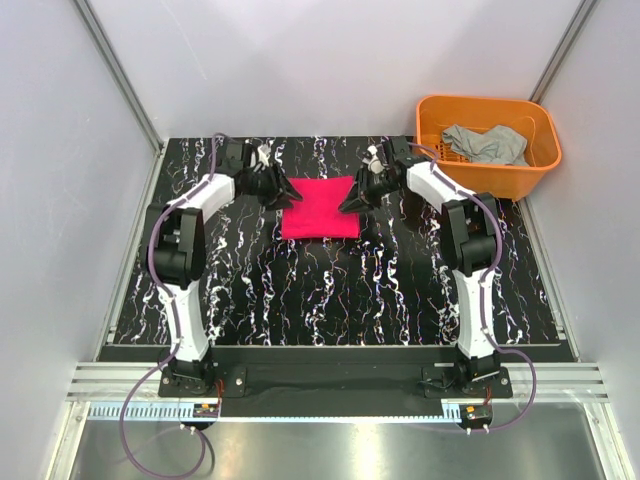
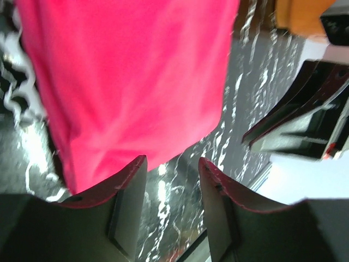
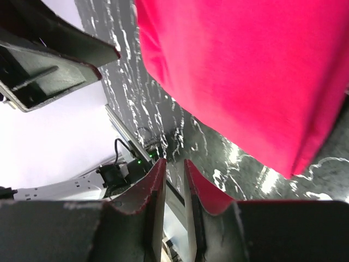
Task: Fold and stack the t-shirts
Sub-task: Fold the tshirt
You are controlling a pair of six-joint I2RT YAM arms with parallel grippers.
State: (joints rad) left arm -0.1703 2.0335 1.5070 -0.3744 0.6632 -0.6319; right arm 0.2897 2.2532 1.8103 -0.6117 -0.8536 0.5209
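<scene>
A folded pink t-shirt lies flat on the black marbled table, toward the back middle. My left gripper is at the shirt's far-left corner, open and empty, with table showing between its jaws and the shirt just ahead. My right gripper is at the shirt's far-right edge, its jaws only narrowly apart and empty, with the shirt beside it. A crumpled grey t-shirt lies in the orange basket.
The orange basket stands at the back right, over the table's corner. Grey walls and metal rails close in the table on the left, back and right. Each wrist view shows the other gripper close by.
</scene>
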